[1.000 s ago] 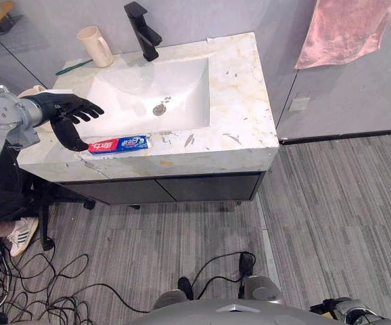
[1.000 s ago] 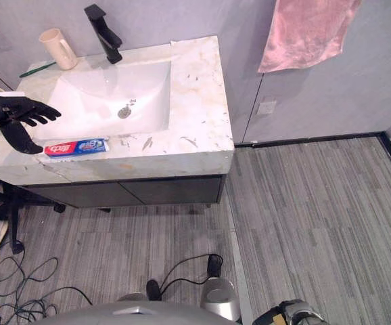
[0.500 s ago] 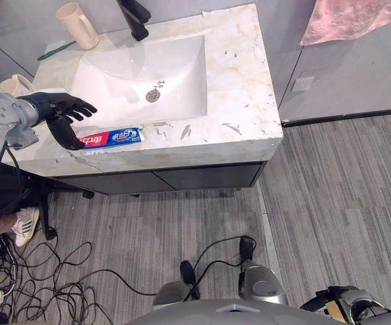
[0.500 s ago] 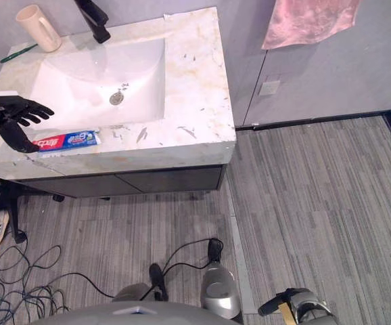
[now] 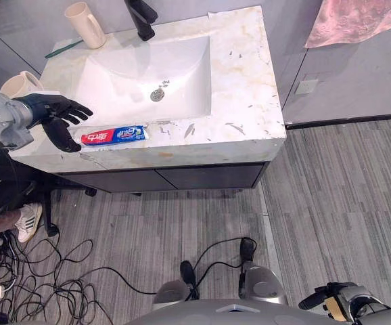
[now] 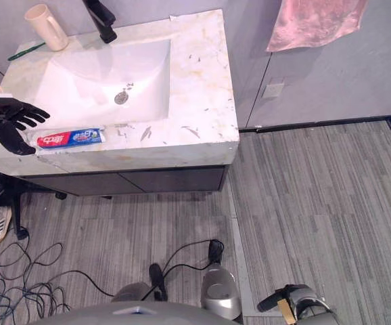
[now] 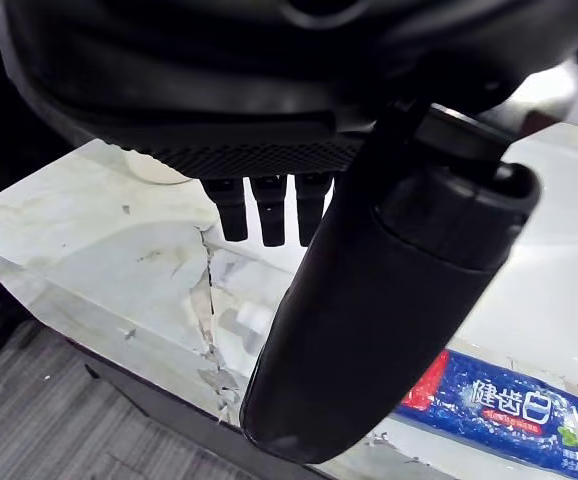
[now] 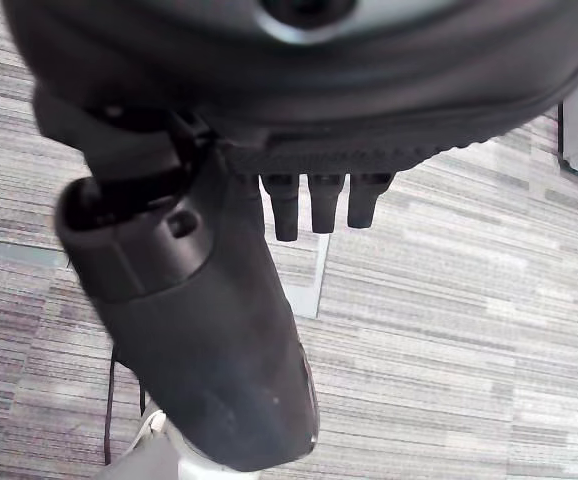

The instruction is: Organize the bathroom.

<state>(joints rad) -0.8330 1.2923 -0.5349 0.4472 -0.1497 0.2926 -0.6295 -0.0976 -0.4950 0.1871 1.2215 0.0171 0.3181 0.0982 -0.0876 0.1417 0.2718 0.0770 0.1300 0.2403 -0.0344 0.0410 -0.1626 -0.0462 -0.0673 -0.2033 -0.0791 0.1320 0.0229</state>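
At the counter's (image 5: 249, 101) front left corner, the left hand (image 5: 57, 118) hovers with fingers spread and thumb hanging down, holding nothing, just beside the red end of the toothpaste tube (image 5: 113, 135).

The tube lies flat along the front edge of the counter, in front of the white sink (image 5: 145, 78), its blue end pointing toward the middle of the front edge. At the back left corner a cream mug (image 5: 84, 24) stands upright with a green toothbrush (image 5: 63, 48) lying on the counter just beside it, and a black faucet (image 5: 141, 17) rises at the back edge behind the basin. A second cream cup (image 5: 18, 84) sits by the counter's left edge, behind the left hand. A pink towel (image 5: 354, 20) hangs on the wall to the right of the counter. The right hand (image 8: 229, 330) hangs over the grey striped floor (image 8: 469, 300), fingers straight and empty.
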